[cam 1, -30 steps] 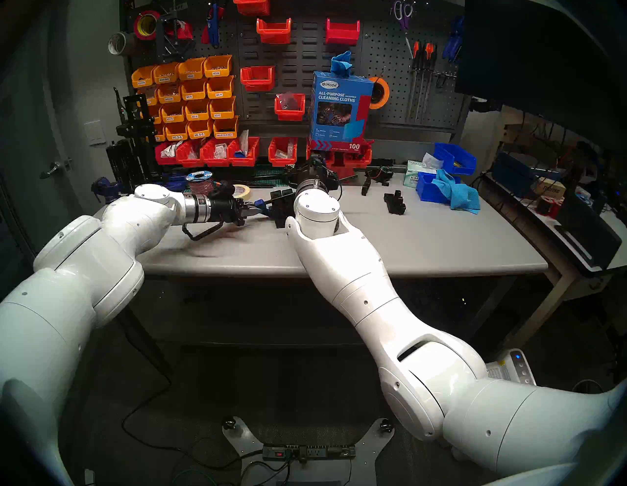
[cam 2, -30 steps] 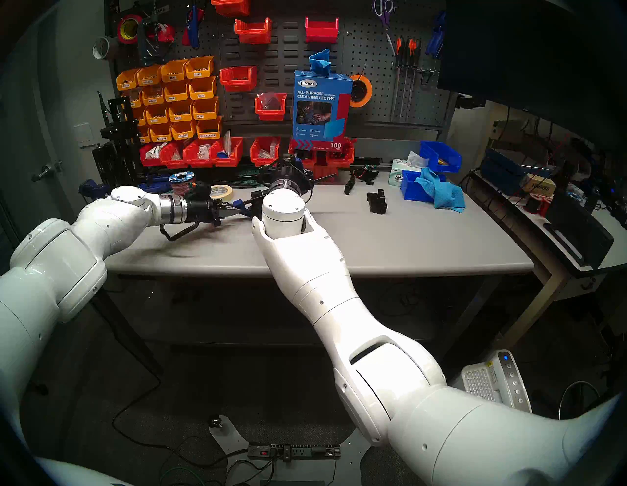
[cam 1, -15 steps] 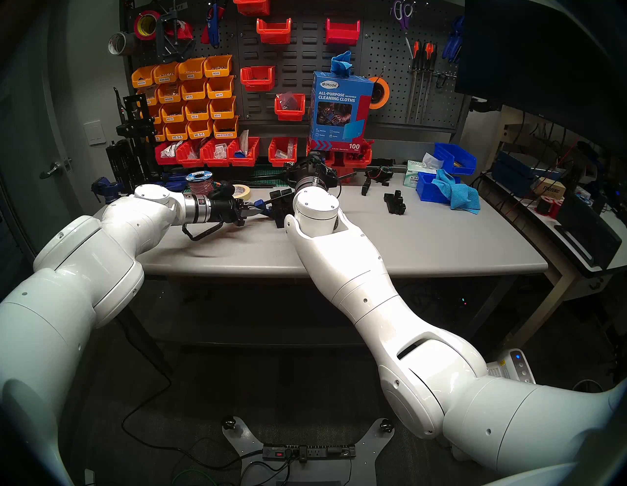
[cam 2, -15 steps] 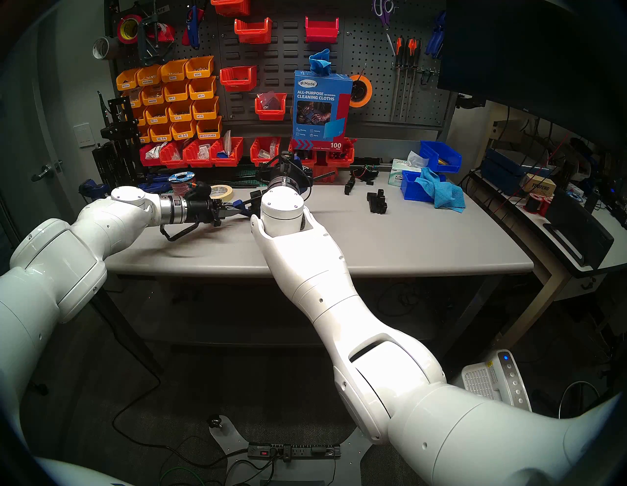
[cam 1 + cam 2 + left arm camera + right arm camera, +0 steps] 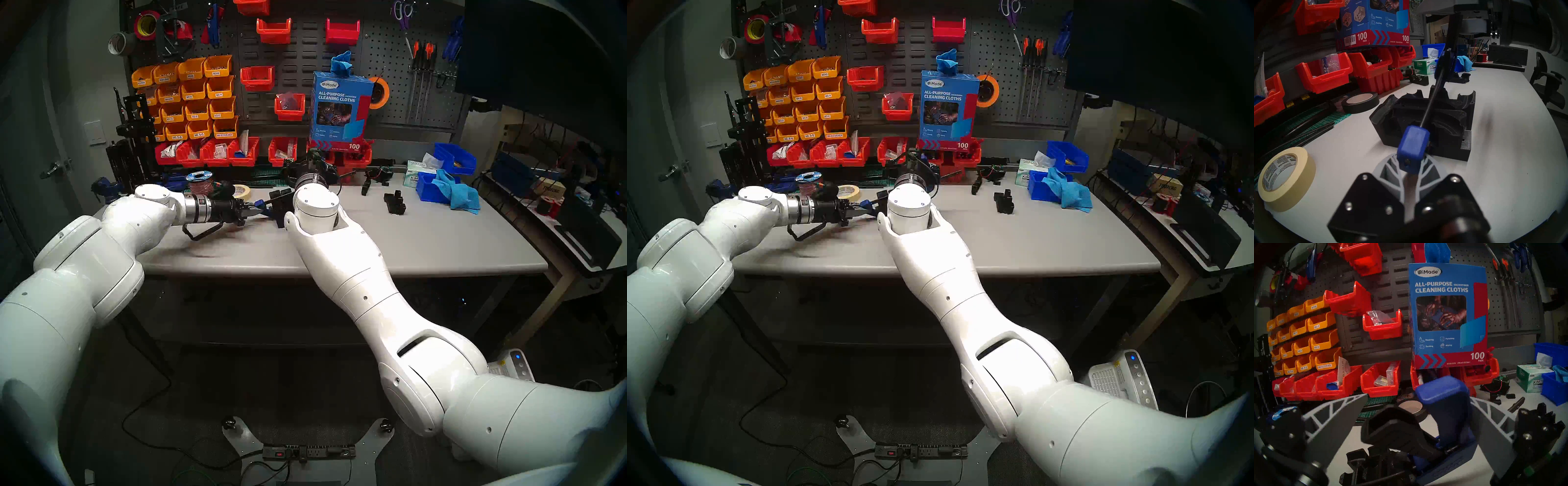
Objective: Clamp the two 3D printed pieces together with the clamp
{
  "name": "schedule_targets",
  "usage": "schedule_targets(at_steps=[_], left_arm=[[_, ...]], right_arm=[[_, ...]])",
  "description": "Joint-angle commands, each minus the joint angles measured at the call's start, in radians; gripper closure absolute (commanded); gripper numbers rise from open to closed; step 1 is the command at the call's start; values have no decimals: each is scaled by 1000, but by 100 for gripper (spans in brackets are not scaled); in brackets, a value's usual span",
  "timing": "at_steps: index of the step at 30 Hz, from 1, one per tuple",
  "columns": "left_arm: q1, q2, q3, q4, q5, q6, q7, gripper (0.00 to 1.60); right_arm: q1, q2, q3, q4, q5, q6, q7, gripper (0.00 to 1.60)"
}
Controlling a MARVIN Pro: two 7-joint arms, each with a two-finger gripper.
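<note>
Clamp (image 5: 1413, 146) is held above the grey table (image 5: 1508, 135), its bar spanning the two black printed pieces (image 5: 1423, 122) standing together. Its blue end block is gripped by the clenched left gripper (image 5: 1409, 171). Its trigger handle sits between the spread fingers (image 5: 1335, 414) of the right gripper (image 5: 1417, 414), apparently untouched.

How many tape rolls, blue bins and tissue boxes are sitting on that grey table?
Tape rolls: 2, a cream roll and a black roll
Blue bins: 2, a front bin and a back bin
Tissue box: 1
Total: 5
</note>
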Motion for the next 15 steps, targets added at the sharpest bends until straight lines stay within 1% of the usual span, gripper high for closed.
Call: schedule_targets(at_steps=[1, 15], left_arm=[[-15, -18, -2, -12, -2, -1, -7, 160], [-16, -20, -4, -14, -2, 2, -13, 160]], right_arm=[[39, -8, -4, -26, -14, -9, -3, 0], [51, -7, -6, -26, -29, -13, -5, 0]])
